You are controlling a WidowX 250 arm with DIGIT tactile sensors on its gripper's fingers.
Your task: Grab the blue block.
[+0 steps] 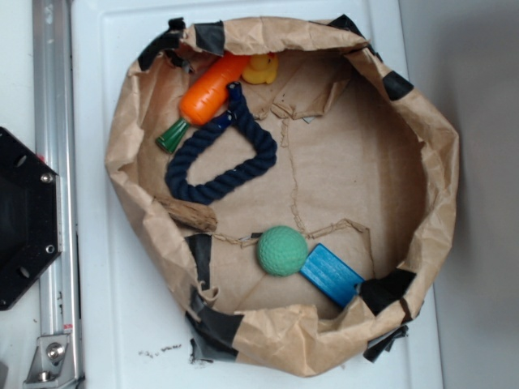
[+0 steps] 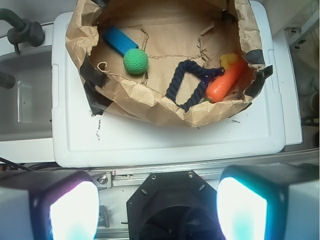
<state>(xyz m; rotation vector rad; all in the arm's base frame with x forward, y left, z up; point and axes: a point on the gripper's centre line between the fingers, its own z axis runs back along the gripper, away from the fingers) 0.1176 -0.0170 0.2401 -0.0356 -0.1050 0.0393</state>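
- The gripper [image 2: 158, 210] shows in the wrist view as 2 glowing pads set wide apart, holding nothing, hanging well back from the crumpled brown paper basin [image 1: 442, 162].
- The small flat bright blue block [image 1: 331, 275] lies on the basin floor near the wall, touching the green dimpled ball [image 1: 282, 250].
- In the exterior view its long axis runs diagonally, upper-left to lower-right.
- Advice: travel over the rim, turn the jaws across the block's short width, and descend at the end away from the ball.
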